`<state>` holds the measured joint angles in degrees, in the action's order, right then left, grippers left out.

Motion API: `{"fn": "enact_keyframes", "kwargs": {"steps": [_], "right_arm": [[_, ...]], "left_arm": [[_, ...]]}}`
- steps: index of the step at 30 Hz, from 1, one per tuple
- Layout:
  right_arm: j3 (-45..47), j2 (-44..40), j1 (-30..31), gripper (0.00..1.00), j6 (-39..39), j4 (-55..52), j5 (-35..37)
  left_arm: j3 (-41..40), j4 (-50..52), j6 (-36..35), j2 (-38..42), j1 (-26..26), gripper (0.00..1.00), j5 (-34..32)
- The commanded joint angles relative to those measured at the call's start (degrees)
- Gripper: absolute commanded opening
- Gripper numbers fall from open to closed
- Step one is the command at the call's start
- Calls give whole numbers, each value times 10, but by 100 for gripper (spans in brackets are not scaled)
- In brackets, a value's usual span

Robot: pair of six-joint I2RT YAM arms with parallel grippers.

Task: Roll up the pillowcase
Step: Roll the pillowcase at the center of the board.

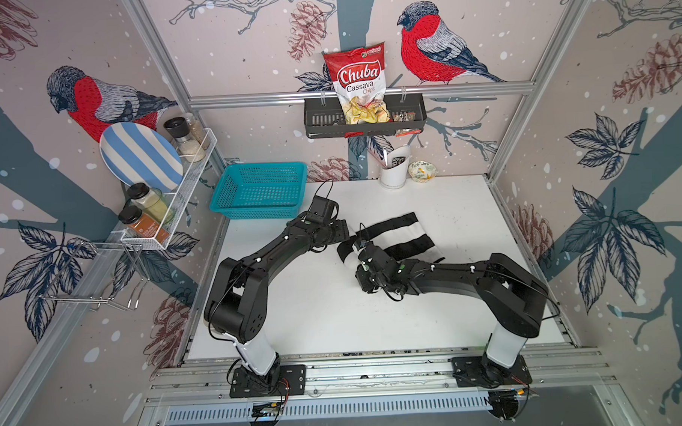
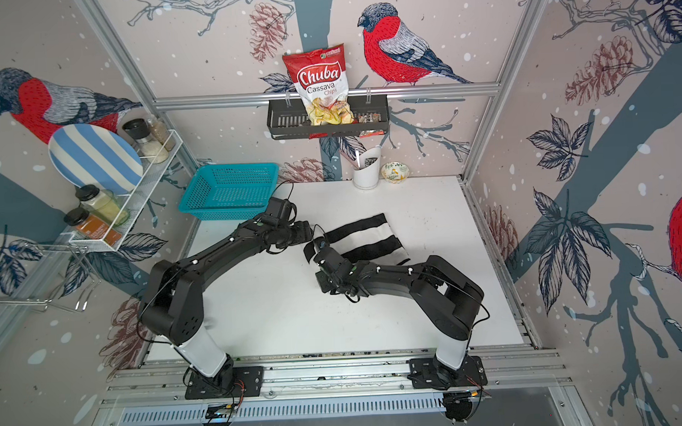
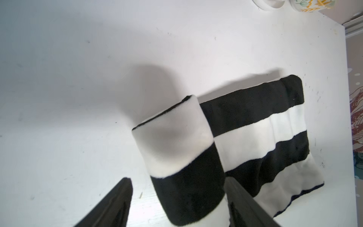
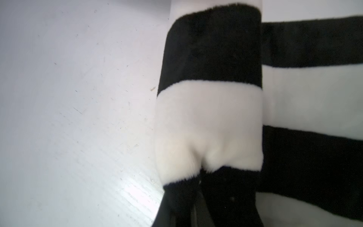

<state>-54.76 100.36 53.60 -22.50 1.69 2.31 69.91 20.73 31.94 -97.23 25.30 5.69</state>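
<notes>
Two hands work at opposite ends of a half-made roll on the white worktop (image 1: 327,312). The pillowcase (image 1: 400,235), a plush rectangle of broad black and white stripes, lies near the middle of the surface in both top views, in front of the teal basket (image 1: 258,189) and well apart from it. The side of the pillowcase nearer my left arm is wound into a thick roll, and the rest lies flat with its stripes running toward the right wall. My right hand (image 4: 202,176) is clenched on one end of the roll, its fingers pressed together with a pucker of white fabric pinched between them. My left hand (image 3: 177,180) is released. Its two fingers (image 3: 121,198) stand wide on either side of the roll's other end. One has bare worktop showing between it and the fabric, and the other sits right against the roll. In a top view the left hand (image 2: 307,232) is at the end nearer the basket, with the right hand (image 2: 321,255) just beside it, over the roll. A white utensil holder (image 1: 394,171) and a small patterned bowl (image 1: 422,170) stand at the back edge, well clear of the fabric.
</notes>
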Motion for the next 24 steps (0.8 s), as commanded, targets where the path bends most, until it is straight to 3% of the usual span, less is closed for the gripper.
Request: {"fn": "enact_keyframes", "kwargs": {"steps": [1, 10, 16, 20, 22, 24], "right_arm": [[44, -15, -61, 0, -66, 81, -176], [140, -9, -223, 0, -176, 206, -343], [180, 1, -289, 1, -223, 240, -368], [179, -7, -296, 16, -210, 216, -356], [174, -24, -293, 38, -197, 184, -322], [167, -56, -283, 48, -175, 135, -256]], "left_arm": [[-16, -8, -4, 8, -1, 77, 9], [2, -54, 34, -53, 36, 77, 43], [78, -45, 39, -144, 67, 74, 48], [109, -38, 37, -188, 76, 71, 49], [120, -36, 37, -204, 78, 69, 50], [128, -33, 34, -214, 81, 69, 52]]}}
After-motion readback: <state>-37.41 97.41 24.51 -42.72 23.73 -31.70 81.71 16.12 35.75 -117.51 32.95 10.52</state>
